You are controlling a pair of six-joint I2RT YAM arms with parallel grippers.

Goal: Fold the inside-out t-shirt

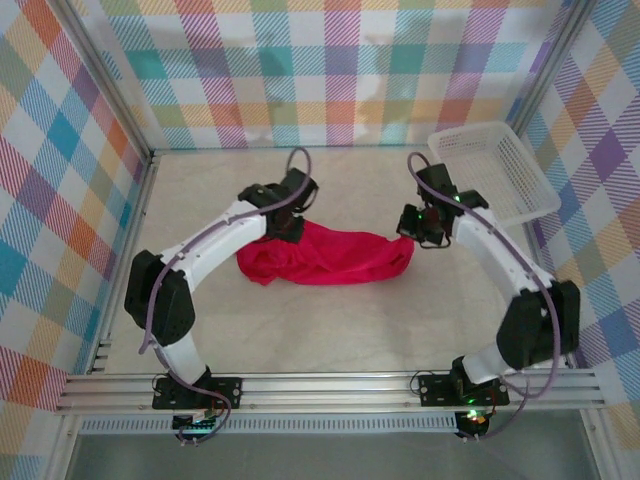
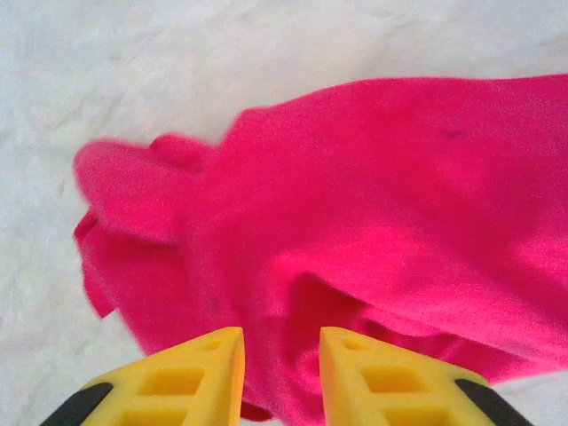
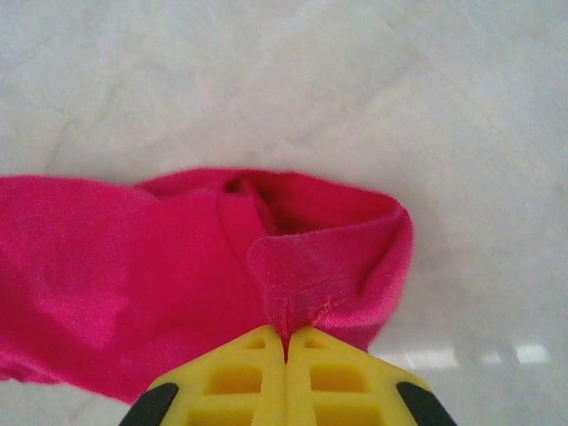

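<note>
- Crimson-red soft cloth t-shirt (image 1: pixel 325 258) lies bunched in a long heap midway across the pale marbled table (image 1: pixel 350 330), bare surface on every side.
- Right gripper (image 3: pixel 286 344) is clenched on a stitched hem fold at the heap's right end.
- Left gripper (image 2: pixel 280 368) hangs over the left end, yellow fingers (image 2: pixel 195 373) parted, gripping nothing.
- White mesh plastic basket (image 1: pixel 500 170) sits in the far right corner, apart from the cloth.

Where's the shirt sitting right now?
In the top view, the red t-shirt lies bunched at the middle of the table, its right end pinched in the right claw and its left end under the left claw.
</note>
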